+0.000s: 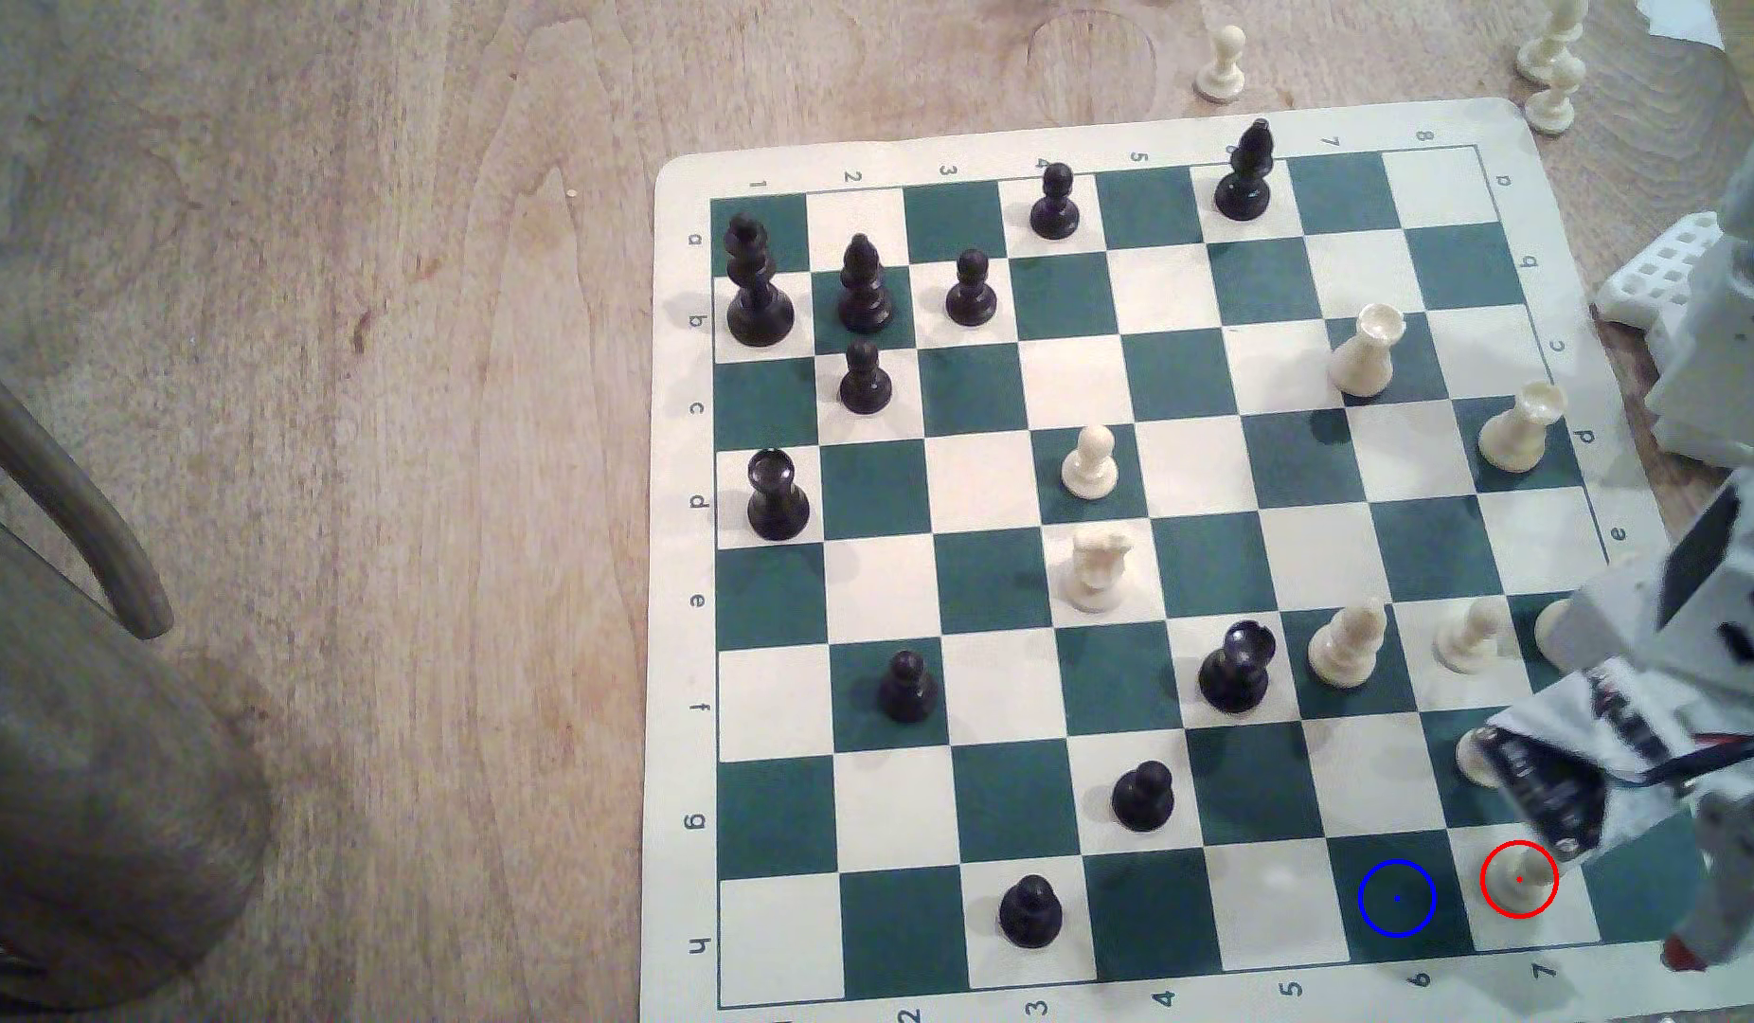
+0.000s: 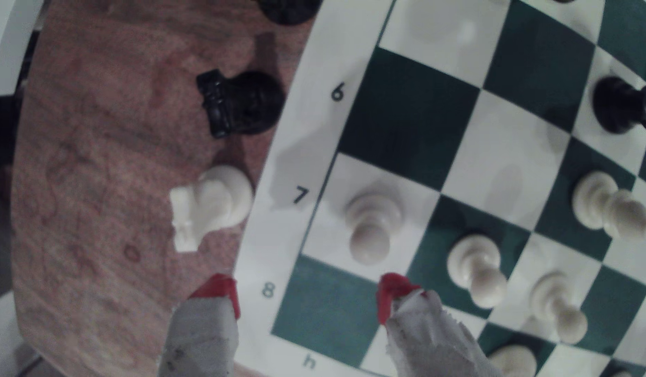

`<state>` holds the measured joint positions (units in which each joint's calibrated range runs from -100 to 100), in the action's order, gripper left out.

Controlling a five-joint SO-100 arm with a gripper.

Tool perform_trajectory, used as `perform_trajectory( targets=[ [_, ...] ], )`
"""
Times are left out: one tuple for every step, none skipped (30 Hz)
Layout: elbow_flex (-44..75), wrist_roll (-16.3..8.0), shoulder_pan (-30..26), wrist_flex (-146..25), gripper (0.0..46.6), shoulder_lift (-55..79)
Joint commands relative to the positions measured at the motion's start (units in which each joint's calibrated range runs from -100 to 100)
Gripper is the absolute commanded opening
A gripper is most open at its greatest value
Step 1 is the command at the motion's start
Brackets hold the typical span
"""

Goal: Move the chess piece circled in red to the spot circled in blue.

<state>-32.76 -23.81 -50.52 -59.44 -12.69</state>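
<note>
Fingers [image 2: 401, 293] spread, gripper [image 2: 309, 297] is hovering empty beside the pawn [image 2: 370, 226], since I'm lining up its carry to the spot [image 1: 1397, 897] at its nine o'clock.

The white SO-100 arm [image 1: 1680, 630] reaches in from the exterior view's right edge, wrist angled downward, its gripper [image 2: 309, 297] spread wide, two red-tipped, grey-wrapped fingers [image 2: 405, 301] holding nothing between them.

The green-and-cream roll-up chess mat [image 1: 1582, 246] carries black border numbers 1–8 and letters a–h; the wrist view reads 6, 7, 8, h.
</note>
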Motion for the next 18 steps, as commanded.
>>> perform_trajectory(
  targets=[
    [4.02,0.49,0.42,1.29,20.6,0.47],
    [4.02,0.49,0.50,1.54,20.6,0.64],
    [4.02,0.59,0.73,1.95,20.6,1.06],
    [4.11,0.68,0.89,1.95,20.6,1.32],
    [4.11,0.93,1.20,1.95,20.6,1.83],
    [4.11,1.07,1.44,1.95,20.5,2.25],
    [4.11,1.17,1.75,2.03,20.5,2.68],
    [4.11,1.32,2.14,2.11,20.4,3.10],
    [4.11,1.42,2.53,2.28,20.3,3.44],
    [4.11,1.51,2.69,2.36,20.2,3.61],
    [4.11,1.61,3.00,2.52,20.1,3.78],
    [4.11,1.76,3.47,2.69,20.0,4.12],
    [4.11,1.81,3.63,2.85,20.0,4.20],
    [4.11,1.86,3.78,3.09,19.9,4.46],
    [4.11,1.86,3.86,3.18,19.6,4.71],
    [4.29,1.86,4.02,3.59,18.5,5.39],
    [4.29,1.86,4.02,3.75,17.5,5.73],
    [4.29,2.00,4.09,3.83,17.0,6.07]
  ],
)
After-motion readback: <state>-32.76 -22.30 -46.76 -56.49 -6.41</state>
